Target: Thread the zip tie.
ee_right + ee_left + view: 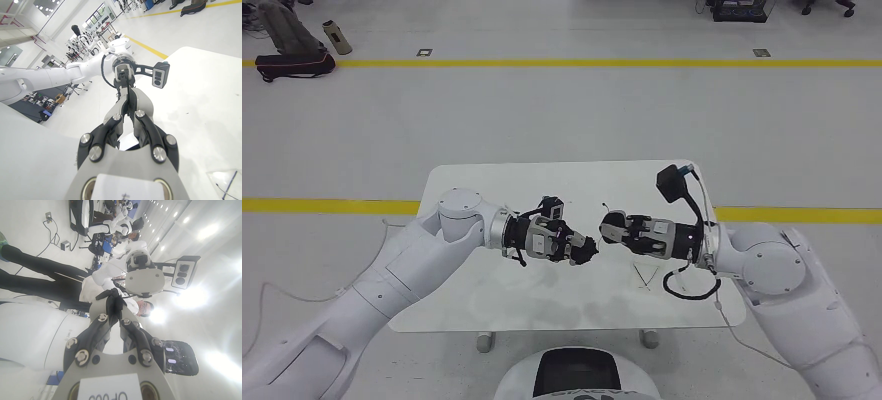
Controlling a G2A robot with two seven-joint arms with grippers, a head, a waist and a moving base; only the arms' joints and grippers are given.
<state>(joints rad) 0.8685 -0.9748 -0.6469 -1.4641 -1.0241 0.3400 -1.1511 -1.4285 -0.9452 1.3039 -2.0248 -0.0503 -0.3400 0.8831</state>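
**Tools nose to nose over the desk**

The left tool (589, 251) is clamped on the black zip tie (128, 94), held above the middle of the desk (482, 185). Just to its right, the right tool (609, 232) pinches the same strip, tips almost touching. Threading looks in hand, though the head is hidden. Next, I'd judge, the tail must line up squarely with the slot. At the near right lies a clear bag (646, 276).

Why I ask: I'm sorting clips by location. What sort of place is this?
Probably a robotics lab or test hall: a wide pale floor marked with a yellow line, another white robot standing among desks, and a lone white table.
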